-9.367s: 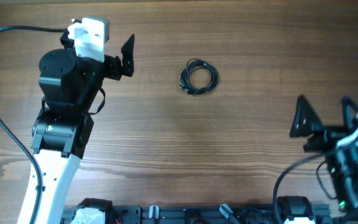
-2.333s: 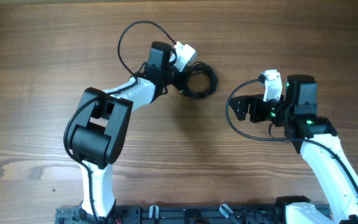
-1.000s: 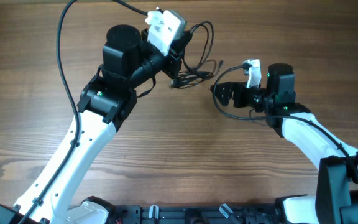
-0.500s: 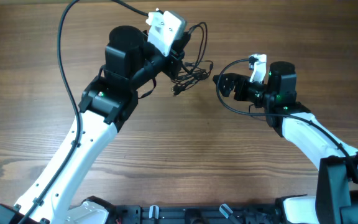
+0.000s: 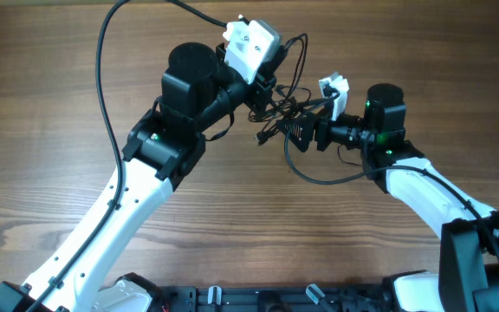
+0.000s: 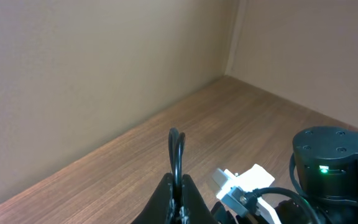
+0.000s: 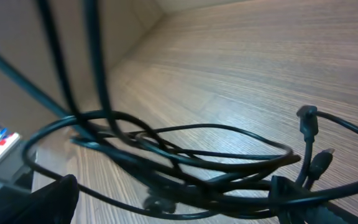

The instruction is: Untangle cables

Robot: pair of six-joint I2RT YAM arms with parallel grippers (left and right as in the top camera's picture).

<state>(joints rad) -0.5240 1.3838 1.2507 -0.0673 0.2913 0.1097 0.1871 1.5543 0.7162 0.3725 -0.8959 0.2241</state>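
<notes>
The cables (image 5: 289, 105) are a bundle of thin black loops lifted off the wooden table (image 5: 50, 147). My left gripper (image 5: 263, 92) is shut on a strand; in the left wrist view a cable loop (image 6: 176, 146) stands up out of the closed gripper (image 6: 179, 186). My right gripper (image 5: 296, 133) is open, just right of the bundle. In the right wrist view the cables (image 7: 185, 149) hang across the gap between its fingers (image 7: 45, 199), with small plug ends (image 7: 308, 118) at the right. I cannot tell whether the fingers touch the wires.
The left arm's thick black lead (image 5: 109, 52) arcs over the back of the table. The right arm's own lead (image 5: 319, 178) loops below its wrist. The right arm's body (image 6: 334, 155) sits close in front of the left wrist camera. Beige walls (image 6: 104, 62) stand behind.
My left gripper has carried the cables to the right. My right gripper has moved left, so the hanging loops now lie between its open fingers.
</notes>
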